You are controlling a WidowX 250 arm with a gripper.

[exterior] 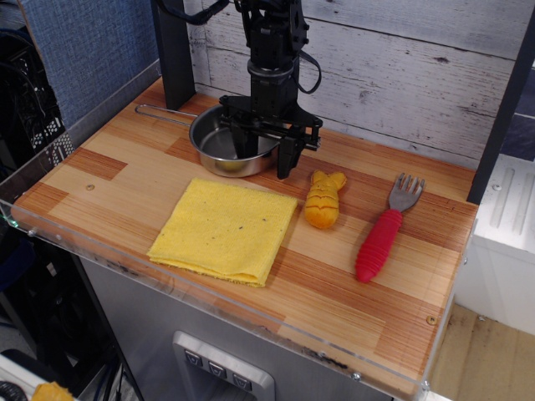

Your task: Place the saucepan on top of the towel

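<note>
The shiny steel saucepan sits on the wooden table at the back left, its thin wire handle pointing left. My black gripper is lowered over the pan's right rim. One finger is inside the pan and the other is outside it, with the jaws still apart. The square yellow towel lies flat in front of the pan, empty.
A yellow-orange plush toy lies right of the towel and close to the outer finger. A fork with a red handle lies further right. A black post stands behind the pan. A plank wall is at the back.
</note>
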